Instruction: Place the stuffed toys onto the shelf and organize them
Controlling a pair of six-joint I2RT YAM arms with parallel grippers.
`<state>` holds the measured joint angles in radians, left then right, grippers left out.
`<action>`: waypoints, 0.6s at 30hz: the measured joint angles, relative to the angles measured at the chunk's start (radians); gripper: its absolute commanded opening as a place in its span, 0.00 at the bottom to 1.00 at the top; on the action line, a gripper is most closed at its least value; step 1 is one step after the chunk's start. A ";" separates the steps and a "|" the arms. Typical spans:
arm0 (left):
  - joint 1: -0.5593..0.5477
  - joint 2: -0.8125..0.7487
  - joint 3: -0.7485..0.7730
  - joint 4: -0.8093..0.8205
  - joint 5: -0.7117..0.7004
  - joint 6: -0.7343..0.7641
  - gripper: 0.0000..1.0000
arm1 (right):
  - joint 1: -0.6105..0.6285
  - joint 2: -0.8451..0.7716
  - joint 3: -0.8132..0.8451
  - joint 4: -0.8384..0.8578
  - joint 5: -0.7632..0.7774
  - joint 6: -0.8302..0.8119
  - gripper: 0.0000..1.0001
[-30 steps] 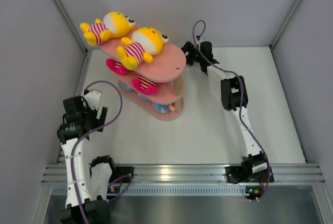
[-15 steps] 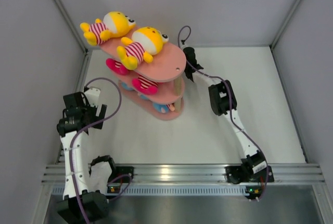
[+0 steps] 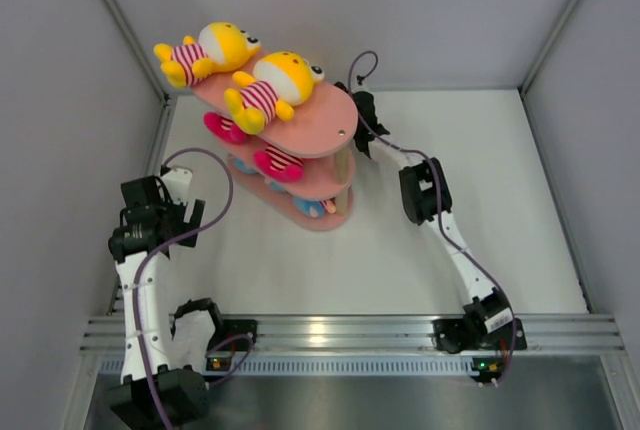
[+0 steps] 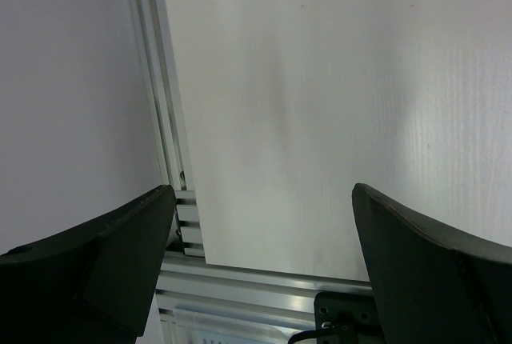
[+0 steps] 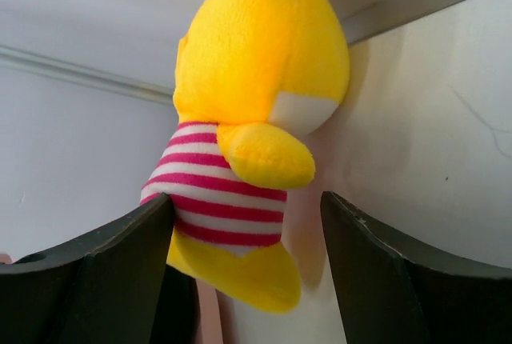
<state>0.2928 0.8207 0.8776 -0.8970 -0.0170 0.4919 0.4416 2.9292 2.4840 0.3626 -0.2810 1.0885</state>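
Observation:
The pink three-tier shelf stands at the back left of the table. Two yellow stuffed toys in pink-striped shirts lie on its top board, one at the far end and one nearer the middle. Pink toys lie on the middle tier, and a blue one peeks from the bottom tier. My right gripper is at the top board's right end, open. In the right wrist view a yellow toy fills the space between the jaws. My left gripper is open over bare table.
White walls close in the table on the left, back and right. An aluminium rail runs along the near edge, and another rail runs along the left wall. My left arm is folded by the left wall.
My right gripper has moved left to the end of the shelf's top board and its jaws have narrowed a little. The left arm has stayed in place.

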 measured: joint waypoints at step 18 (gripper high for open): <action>0.000 0.006 0.000 0.000 -0.030 0.001 0.98 | -0.002 0.018 -0.065 0.101 0.103 0.066 0.00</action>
<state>0.2928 0.8272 0.8776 -0.8974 -0.0471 0.4927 0.4393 2.9471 2.4191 0.4641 -0.1780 1.1545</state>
